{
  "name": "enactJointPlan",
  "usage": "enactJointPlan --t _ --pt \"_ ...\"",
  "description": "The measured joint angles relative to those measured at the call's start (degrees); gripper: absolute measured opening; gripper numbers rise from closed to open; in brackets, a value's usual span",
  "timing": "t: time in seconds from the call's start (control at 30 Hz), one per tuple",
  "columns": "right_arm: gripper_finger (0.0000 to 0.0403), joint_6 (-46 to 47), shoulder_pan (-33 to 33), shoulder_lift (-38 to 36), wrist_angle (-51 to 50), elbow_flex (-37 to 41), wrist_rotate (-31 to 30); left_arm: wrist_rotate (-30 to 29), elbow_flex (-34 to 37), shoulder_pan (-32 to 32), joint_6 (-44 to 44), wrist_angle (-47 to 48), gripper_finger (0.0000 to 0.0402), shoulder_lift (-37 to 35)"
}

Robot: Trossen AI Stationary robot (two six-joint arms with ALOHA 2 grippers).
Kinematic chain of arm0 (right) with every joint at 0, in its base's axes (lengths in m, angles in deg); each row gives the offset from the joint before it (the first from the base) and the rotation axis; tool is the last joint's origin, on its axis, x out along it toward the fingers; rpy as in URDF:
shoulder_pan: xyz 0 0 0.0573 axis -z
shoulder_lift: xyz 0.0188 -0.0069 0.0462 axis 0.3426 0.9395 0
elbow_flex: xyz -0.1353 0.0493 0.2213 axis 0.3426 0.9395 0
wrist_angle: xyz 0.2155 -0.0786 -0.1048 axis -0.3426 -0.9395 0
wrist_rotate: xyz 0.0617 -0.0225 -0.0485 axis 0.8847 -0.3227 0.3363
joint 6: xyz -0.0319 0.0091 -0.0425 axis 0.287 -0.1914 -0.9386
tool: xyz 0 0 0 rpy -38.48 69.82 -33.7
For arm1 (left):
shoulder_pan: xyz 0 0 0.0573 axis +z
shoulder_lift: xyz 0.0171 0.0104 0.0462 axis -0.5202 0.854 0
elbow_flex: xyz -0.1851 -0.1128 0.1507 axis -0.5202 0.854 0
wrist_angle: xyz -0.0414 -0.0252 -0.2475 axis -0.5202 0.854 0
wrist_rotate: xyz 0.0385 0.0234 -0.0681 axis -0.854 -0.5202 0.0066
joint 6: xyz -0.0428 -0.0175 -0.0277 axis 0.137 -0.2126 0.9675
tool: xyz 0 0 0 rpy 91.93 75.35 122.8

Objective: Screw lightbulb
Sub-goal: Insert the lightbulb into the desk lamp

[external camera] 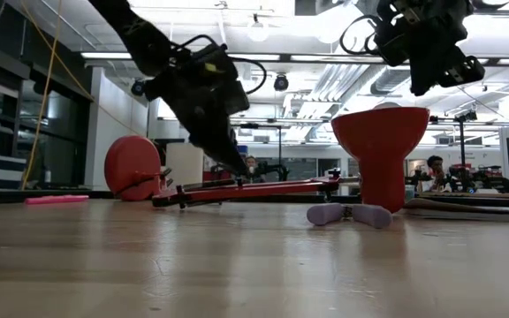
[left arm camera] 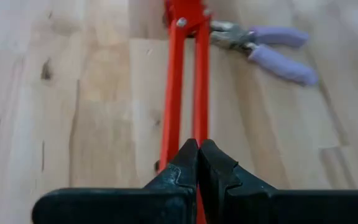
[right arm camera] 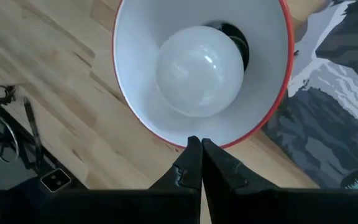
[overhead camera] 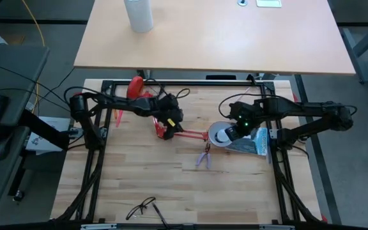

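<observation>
A red desk lamp lies on the wooden table. Its round base stands on edge at the far left, and its thin red arm runs to the cone shade, which opens upward. The white lightbulb sits inside the shade's white lining. My right gripper hangs shut just above the shade, clear of it. My left gripper is shut and slants down at the lamp arm's two red rods. My left gripper's shut fingertips come slanting down from the table's left, right at the lamp arm near its joint. They lie along the two rods. I cannot tell whether they touch the rods.
Purple-handled pliers lie just near of the shade. A blue-and-white printed bag lies under the right arm. A bundled black cable sits at the near edge. A tall white cylinder stands on the far table.
</observation>
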Motion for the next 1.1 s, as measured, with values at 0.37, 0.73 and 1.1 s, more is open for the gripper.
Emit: enactJointPlan --t 0.37,0.73,1.1 --pt "0.0000 -3.44 0.00 2.87 -0.73 -0.02 -1.44 -2.07 0.48 -2.68 6.37 -6.87 0.0000 3.27" --pt "0.0000 -7.88 0.00 7.93 2.44 -0.02 -0.37 -2.09 0.53 -4.53 8.11 -7.89 0.0000 5.02" --pt "0.0000 -6.15 0.17 8.28 6.56 0.00 -0.59 -0.64 0.46 -4.97 10.42 -9.24 0.0000 8.64"
